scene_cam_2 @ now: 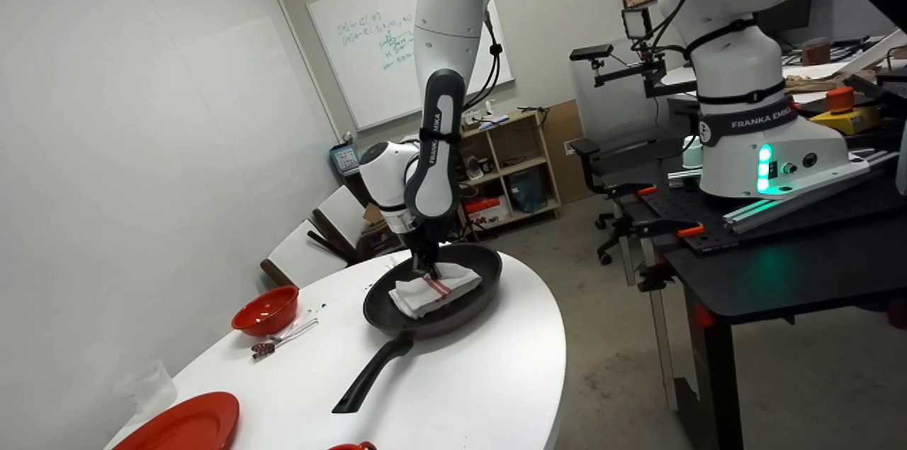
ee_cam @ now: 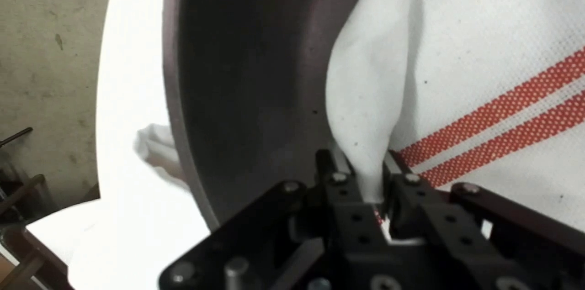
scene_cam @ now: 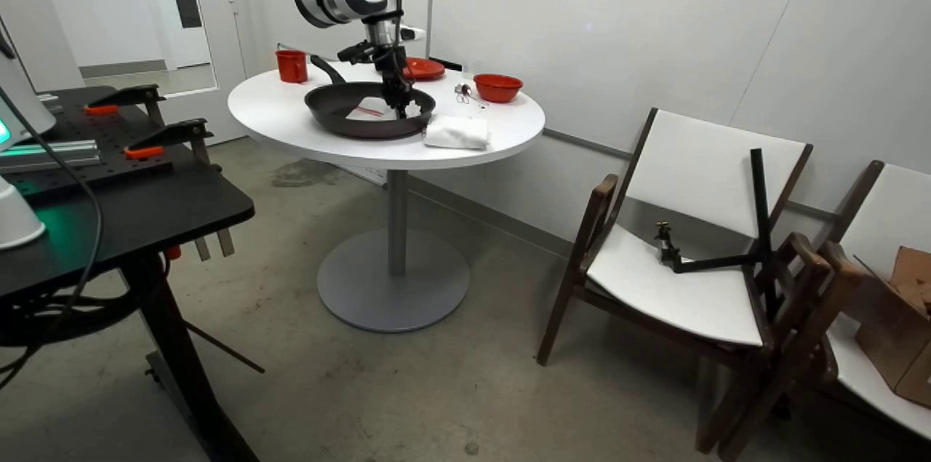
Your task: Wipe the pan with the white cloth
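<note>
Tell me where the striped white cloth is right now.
In the wrist view, the striped white cloth is at right, inside the pan, with a fold pinched in the gripper.

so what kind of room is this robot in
Most likely a robotics lab: a Franka Emika arm stands on a black table, a whiteboard carries handwritten notes, and a red-and-yellow emergency-stop button sits near the arm.
</note>
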Robot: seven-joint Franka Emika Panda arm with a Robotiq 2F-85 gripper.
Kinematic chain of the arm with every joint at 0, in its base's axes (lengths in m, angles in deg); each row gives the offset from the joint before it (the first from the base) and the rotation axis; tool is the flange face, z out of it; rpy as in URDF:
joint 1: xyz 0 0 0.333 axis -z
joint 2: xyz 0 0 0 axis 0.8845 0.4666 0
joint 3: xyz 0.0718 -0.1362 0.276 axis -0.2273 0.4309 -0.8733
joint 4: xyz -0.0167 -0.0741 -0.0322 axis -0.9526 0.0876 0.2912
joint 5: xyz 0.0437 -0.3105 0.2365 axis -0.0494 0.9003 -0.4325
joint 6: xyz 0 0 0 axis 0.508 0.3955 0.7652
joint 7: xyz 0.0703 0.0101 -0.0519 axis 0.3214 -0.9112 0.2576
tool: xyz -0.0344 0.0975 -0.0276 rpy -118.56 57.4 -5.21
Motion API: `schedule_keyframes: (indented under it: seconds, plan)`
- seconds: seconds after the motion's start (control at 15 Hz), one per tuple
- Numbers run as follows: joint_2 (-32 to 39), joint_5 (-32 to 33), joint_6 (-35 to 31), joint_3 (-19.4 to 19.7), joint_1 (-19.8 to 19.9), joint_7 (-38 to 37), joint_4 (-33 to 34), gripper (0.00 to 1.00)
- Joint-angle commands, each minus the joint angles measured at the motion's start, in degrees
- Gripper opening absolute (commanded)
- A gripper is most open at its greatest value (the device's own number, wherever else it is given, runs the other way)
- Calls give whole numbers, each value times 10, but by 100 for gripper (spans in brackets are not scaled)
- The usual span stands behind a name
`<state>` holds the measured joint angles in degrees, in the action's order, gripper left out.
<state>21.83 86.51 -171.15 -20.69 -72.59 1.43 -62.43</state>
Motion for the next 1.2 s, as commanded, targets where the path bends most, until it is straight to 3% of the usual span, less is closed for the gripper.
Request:
schedule_keyframes:
  seconds: [0.0,0.6,0.87,1.13]
  plan:
    - [-9,2,-29,14,-7,-14,-26,5]
    - [-125,-8,-193,112,-82,-44,-169,4]
    - [-162,-28,-204,145,-94,-48,-190,5]
    - [-191,-43,-179,152,-83,-46,-176,4]
